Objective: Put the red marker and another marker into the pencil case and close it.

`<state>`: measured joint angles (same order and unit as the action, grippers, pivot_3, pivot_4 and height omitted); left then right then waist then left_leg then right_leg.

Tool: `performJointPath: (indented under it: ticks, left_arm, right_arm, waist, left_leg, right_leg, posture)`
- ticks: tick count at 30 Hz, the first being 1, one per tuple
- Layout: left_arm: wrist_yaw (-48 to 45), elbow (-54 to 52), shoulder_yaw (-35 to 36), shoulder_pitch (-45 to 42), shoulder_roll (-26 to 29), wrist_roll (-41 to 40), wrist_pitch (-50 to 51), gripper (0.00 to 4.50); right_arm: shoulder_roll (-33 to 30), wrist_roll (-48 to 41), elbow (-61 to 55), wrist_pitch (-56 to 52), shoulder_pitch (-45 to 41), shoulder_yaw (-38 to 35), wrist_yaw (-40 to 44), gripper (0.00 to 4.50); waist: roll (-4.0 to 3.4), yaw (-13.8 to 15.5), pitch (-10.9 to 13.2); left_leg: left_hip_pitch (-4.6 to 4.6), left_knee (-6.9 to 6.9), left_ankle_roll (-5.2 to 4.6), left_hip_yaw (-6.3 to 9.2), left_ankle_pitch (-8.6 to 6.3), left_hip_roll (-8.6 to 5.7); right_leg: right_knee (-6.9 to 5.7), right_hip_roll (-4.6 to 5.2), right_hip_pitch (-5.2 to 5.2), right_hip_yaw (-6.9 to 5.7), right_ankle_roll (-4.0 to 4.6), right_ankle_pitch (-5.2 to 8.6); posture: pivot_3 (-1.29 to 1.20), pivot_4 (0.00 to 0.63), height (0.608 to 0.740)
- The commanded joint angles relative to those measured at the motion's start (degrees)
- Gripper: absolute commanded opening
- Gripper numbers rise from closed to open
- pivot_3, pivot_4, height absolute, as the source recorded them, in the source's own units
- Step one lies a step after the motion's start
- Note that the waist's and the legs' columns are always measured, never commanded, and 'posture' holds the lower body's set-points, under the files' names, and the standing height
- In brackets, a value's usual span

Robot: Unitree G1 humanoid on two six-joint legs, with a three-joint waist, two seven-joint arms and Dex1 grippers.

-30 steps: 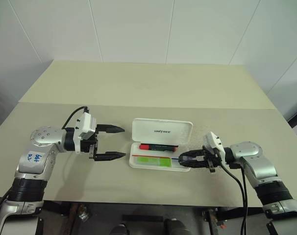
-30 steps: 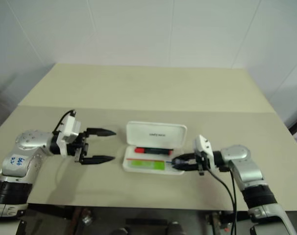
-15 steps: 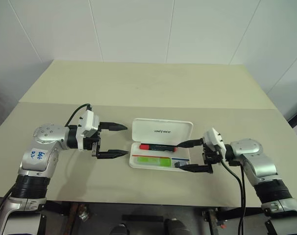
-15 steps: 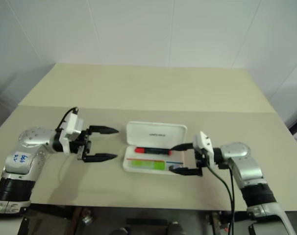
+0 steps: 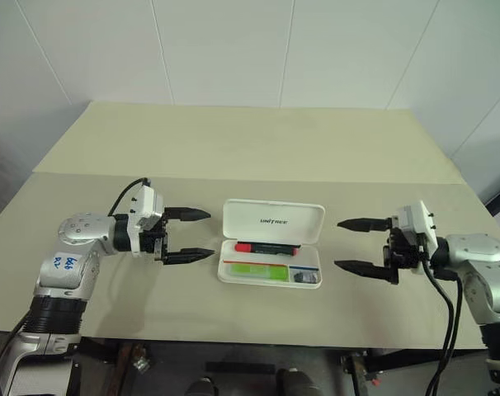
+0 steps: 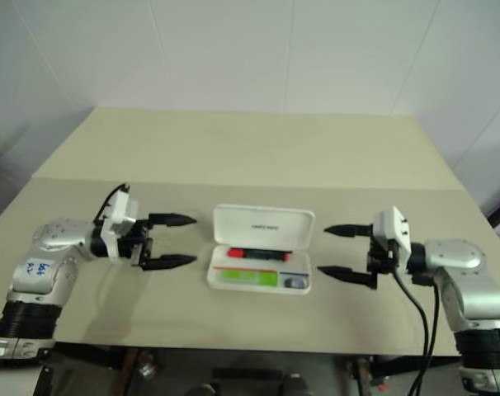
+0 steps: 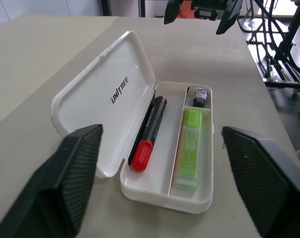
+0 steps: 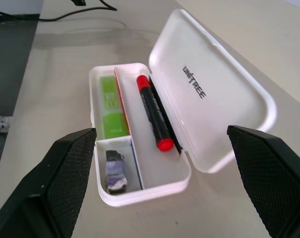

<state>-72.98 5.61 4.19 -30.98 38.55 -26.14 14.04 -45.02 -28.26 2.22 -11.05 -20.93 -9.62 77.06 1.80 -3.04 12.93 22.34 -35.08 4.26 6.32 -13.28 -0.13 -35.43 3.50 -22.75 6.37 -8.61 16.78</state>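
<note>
Head views: the pencil case (image 5: 271,252) lies open at the centre of the beige surface (image 5: 250,157), lid tipped back. The red marker (image 5: 266,247) lies in the tray's rear compartment, next to the lid; the green marker (image 5: 259,271) lies in the front compartment, with a small dark item (image 5: 304,277) at that compartment's right end. Left end effector (image 5: 188,235) sits just left of the case, fingers apart, holding nothing. Right end effector (image 5: 355,245) is to the right of the case, clear of it, fingers spread wide, empty.

Left wrist view: own fingers (image 7: 66,188) spread, framing the open case (image 7: 105,94). Red marker (image 7: 149,133) beside the lid hinge, green marker (image 7: 188,148) across the divider. The right end effector (image 7: 197,11) shows beyond the case.

Right wrist view: fingers (image 8: 51,188) wide apart; case (image 8: 209,84) open, both markers inside, red (image 8: 155,113) and green (image 8: 110,106).
</note>
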Motion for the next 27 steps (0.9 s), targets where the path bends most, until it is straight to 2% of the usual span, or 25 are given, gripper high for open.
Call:
performJointPath:
  ticks: [1,9,13,20,27]
  left_arm:
    - [-0.48,1.72,1.97,-1.47,-0.23,-1.95,-0.76,2.86]
    - [5.07,9.25,4.77,-5.69,-2.50,-1.39,-3.13,0.11]
    - [11.59,11.23,6.87,-7.76,-4.95,-1.21,-2.53,0.02]
    - [24.35,19.20,3.24,-12.36,-8.41,8.22,-5.93,0.02]
    - [22.60,22.57,-0.85,-15.29,-11.90,10.75,-7.05,0.02]
  right_arm:
    - [-0.69,-0.15,-2.49,1.72,0.54,-1.63,-1.31,4.50]
    - [0.09,-0.19,-4.34,1.40,0.82,-0.38,-3.89,4.50]
    - [-0.02,-0.24,-4.19,1.23,0.62,-0.25,-4.30,4.50]
    - [-0.06,-0.45,-4.53,0.69,0.46,-0.11,-4.77,4.50]
    - [-0.43,-0.69,-5.53,-0.40,0.48,-0.31,-5.26,4.50]
  waist:
    - [-0.01,-0.07,0.00]
    - [-0.01,0.10,0.01]
    - [-0.01,0.21,0.01]
    - [-0.01,0.31,0.01]
    - [-0.01,0.90,0.01]
  left_leg:
    - [0.00,0.01,0.00,0.00,0.00,0.00]
    - [0.00,-0.03,0.00,0.00,0.00,-0.01]
    - [0.02,-0.02,0.00,0.01,0.00,-0.01]
    - [0.01,-0.04,0.00,0.01,0.00,-0.02]
    - [0.04,-0.05,0.01,0.01,0.01,-0.04]
  right_leg:
    - [0.00,0.00,0.00,0.00,0.00,0.00]
    - [-0.01,0.00,0.00,0.00,-0.02,-0.01]
    - [-0.01,0.01,0.00,0.00,-0.03,-0.01]
    - [-0.04,0.00,0.00,0.00,-0.06,-0.03]
    - [-0.01,0.00,-0.01,0.00,-0.08,-0.04]
  posture:
    - [0.00,0.150,0.740]
    - [0.00,0.150,0.740]
    - [0.00,0.150,0.740]
    - [0.00,0.150,0.740]
    - [0.00,0.150,0.740]
